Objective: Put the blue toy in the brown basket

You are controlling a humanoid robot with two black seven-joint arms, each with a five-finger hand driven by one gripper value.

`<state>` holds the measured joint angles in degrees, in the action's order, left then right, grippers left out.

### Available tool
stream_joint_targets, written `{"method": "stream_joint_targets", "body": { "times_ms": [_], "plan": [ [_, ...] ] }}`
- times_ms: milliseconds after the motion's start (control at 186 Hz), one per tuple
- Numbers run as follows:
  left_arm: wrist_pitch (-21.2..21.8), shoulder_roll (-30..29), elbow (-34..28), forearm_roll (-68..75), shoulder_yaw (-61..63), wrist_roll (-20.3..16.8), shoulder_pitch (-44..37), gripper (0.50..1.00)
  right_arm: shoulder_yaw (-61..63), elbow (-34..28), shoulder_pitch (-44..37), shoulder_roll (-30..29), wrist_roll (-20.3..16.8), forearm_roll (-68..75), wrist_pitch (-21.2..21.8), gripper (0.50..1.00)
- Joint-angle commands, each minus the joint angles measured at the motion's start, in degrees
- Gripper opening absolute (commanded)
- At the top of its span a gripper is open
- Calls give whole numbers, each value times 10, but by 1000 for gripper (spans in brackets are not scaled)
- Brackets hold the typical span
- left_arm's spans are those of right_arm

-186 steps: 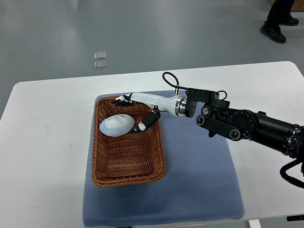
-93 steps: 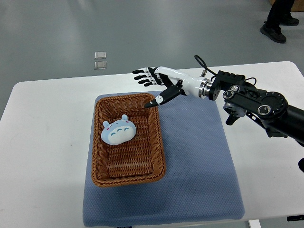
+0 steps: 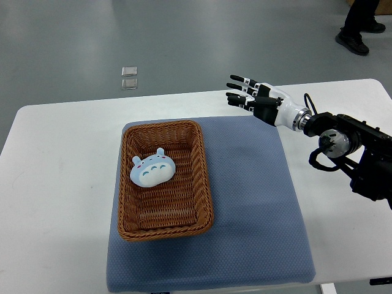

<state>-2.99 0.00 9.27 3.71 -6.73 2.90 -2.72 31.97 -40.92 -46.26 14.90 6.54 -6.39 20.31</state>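
The blue toy [image 3: 152, 170], a pale blue plush with small ears and a face, lies inside the brown wicker basket [image 3: 203, 184] in its upper half. My right hand [image 3: 245, 93] is open with fingers spread, empty, above the table's far edge, well to the right of the basket and apart from it. Its arm runs off to the right edge. The left arm does not show.
The basket stands on a blue-grey mat [image 3: 257, 208] on a white table [image 3: 55, 184]. A person's feet [image 3: 358, 30] show at the top right on the floor. Two small clear objects [image 3: 128, 78] lie on the floor beyond the table.
My right hand let go of the toy in the basket, opened, and drew back up and to the right, away from the basket. The toy now lies face up.
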Motion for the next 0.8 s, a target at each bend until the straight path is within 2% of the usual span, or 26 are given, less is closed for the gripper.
{"method": "stream_joint_targets", "body": {
  "times_ms": [0,797],
  "plan": [
    [0,0,0,0,0,0,0,1000,-1,15,8,-3,0,26,-3,913],
    [-3,0,1,1,0,0,0,1000,1,27,19,-7,8,29,-3,913]
  ]
}}
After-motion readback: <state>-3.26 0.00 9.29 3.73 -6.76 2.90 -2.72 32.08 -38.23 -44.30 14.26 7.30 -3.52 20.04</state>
